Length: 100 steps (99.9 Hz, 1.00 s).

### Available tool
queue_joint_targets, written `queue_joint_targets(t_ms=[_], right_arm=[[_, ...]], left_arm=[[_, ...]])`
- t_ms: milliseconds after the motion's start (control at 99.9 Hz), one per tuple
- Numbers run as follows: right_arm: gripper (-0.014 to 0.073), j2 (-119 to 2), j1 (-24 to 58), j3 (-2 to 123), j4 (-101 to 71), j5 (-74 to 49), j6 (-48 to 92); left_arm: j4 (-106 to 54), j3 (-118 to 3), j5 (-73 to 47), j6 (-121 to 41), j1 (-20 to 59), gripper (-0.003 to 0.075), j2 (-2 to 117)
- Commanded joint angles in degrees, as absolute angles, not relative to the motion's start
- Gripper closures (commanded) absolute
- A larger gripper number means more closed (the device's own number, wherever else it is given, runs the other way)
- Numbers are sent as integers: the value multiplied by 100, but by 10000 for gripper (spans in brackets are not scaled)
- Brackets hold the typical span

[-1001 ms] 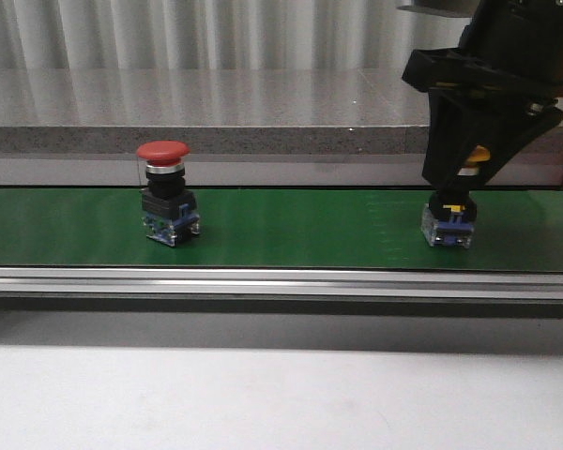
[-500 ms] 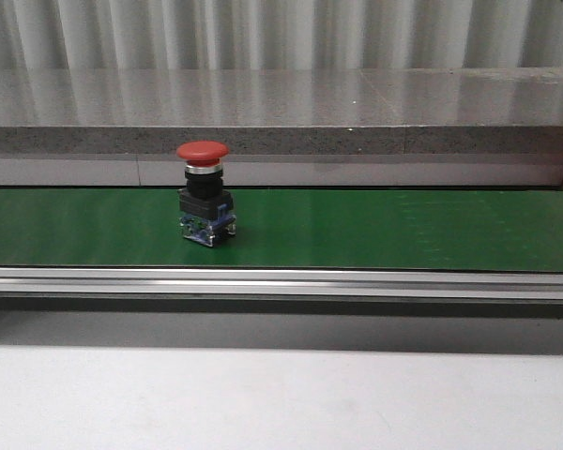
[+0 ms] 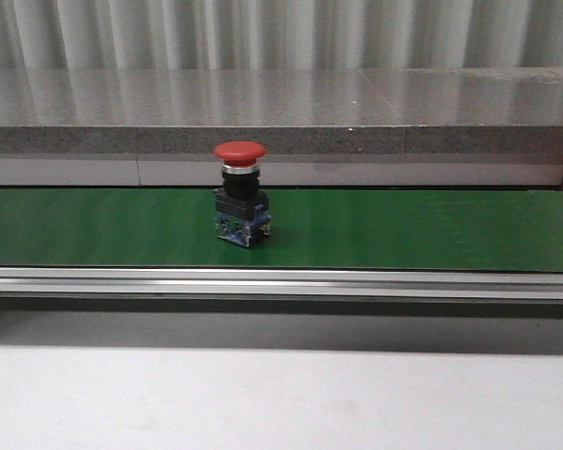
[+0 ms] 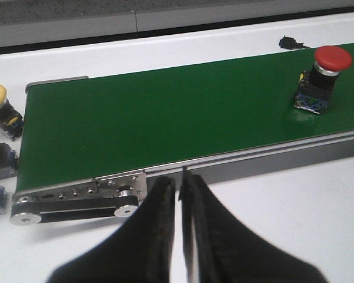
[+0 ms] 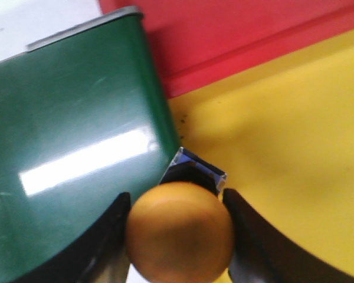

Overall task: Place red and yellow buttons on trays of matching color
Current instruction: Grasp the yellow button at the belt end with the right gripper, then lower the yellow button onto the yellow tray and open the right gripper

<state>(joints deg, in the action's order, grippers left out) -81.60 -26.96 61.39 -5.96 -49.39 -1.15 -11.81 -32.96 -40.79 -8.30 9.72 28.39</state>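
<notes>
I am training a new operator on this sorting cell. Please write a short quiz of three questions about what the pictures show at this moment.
1. True or false: the red button stands upright on the green belt.
2. Multiple choice: what is between the fingers of the right hand? A. a red button B. a yellow button C. nothing
3. Short answer: in the right wrist view, which two tray colours lie beyond the end of the belt?

Key
1. True.
2. B. The yellow button sits between the two fingers.
3. The red tray and the yellow tray.
</notes>
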Motion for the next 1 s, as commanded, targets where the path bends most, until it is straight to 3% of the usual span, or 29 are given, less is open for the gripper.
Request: queue_joint_targets(t_ms=[0,210,710,781,991], right_arm=[[398,-7968,-2992,6086,-569,-4433,-177],[398,-8172,-3428,5845,-569,-3802,-177],[392,-9182,-3440,5845,-741,-3530,-182],[335,-9182,-3440,5852,-741,-3530,-182],[34,-9182,-3440,5852,-741,-3530,-182]], left_arm=[[-1301,-3441,-3661,-816,1026,726,2851],[-1301,-3441,-3661,-816,1026,726,2851],[-1301,-3441,-3661,-816,1026,726,2851],[-1301,-3441,-3661,-816,1026,726,2851],[-1301,-3441,-3661,-816,1026,726,2851]])
